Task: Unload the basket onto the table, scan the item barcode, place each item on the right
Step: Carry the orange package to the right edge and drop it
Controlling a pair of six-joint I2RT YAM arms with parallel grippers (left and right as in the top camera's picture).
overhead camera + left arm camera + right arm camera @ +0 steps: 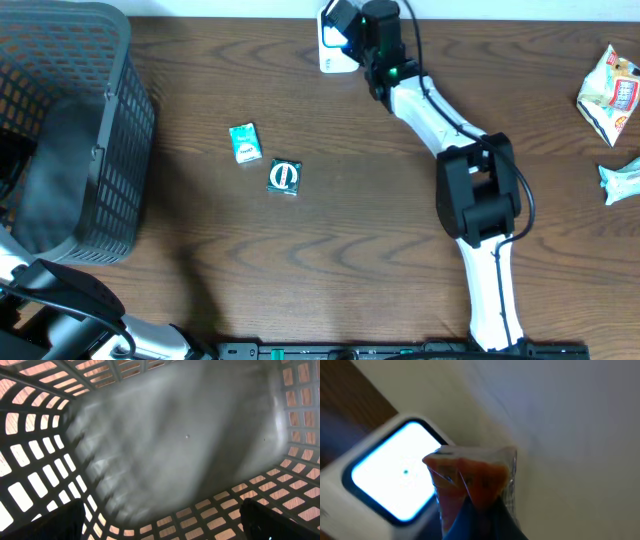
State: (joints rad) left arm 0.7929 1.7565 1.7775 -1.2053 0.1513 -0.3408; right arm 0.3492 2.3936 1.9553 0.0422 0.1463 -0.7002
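My right gripper (pixel 477 515) is shut on a small orange and clear packet (pixel 470 472), the item. It holds the packet right in front of the lit window of the white scanner (pixel 395 477). Overhead, the scanner (pixel 333 52) stands at the table's far edge with the right gripper (pixel 348 22) just above it; the packet is hidden there. My left gripper (pixel 162 532) is open inside the grey basket (pixel 190 440), its dark fingers (pixel 50 520) at the frame's lower corners with nothing between them.
The dark mesh basket (pixel 110 150) fills the left of the table. Two teal packets (pixel 245 143) (pixel 284 176) lie mid-table. A snack bag (pixel 610 95) and a pale wrapper (pixel 620 180) lie at the right edge.
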